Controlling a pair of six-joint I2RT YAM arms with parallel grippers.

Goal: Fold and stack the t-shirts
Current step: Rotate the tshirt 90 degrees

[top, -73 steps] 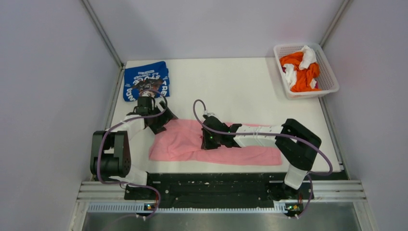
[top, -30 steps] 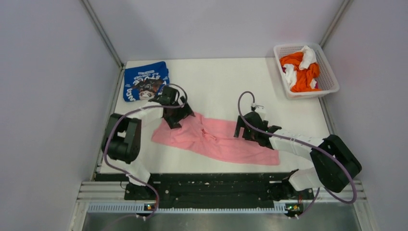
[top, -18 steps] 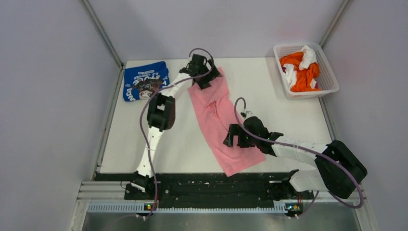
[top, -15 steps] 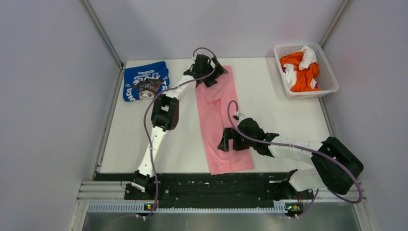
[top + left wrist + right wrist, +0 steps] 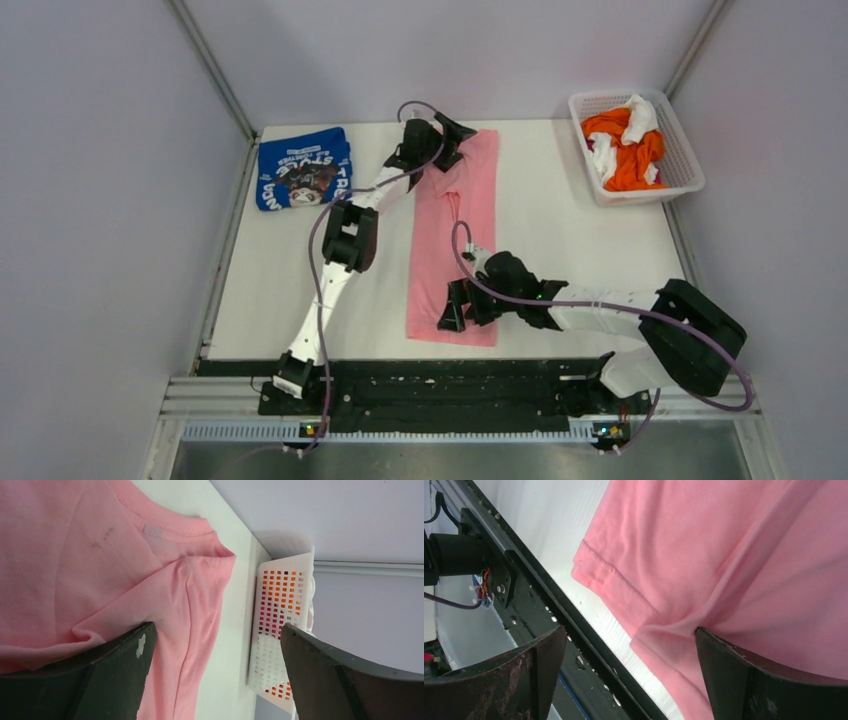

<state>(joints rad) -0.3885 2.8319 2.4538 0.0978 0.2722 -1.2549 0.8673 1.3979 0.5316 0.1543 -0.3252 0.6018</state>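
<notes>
The light pink t-shirt [image 5: 452,235] lies in a long narrow strip running from the far edge of the table to the near edge. My left gripper [image 5: 450,143] is at its far end, open, with one finger [image 5: 112,675] resting on the cloth [image 5: 75,555] by the collar. My right gripper [image 5: 457,308] is at the near end, open. One of its fingers [image 5: 754,680] touches a bunched fold of the pink hem [image 5: 724,555]. The royal blue t-shirt [image 5: 303,168] with white lettering lies folded at the far left.
A white lattice basket [image 5: 683,150] holding orange and white cloth stands at the far right, and its wall [image 5: 280,615] also shows in the left wrist view. The black rail [image 5: 524,590] runs along the table's near edge [image 5: 440,368], close beside the shirt's hem.
The pink shirt has swung from lying across the near side to lying lengthwise. My left arm reached to the far edge while my right gripper opened and stayed near its place.
</notes>
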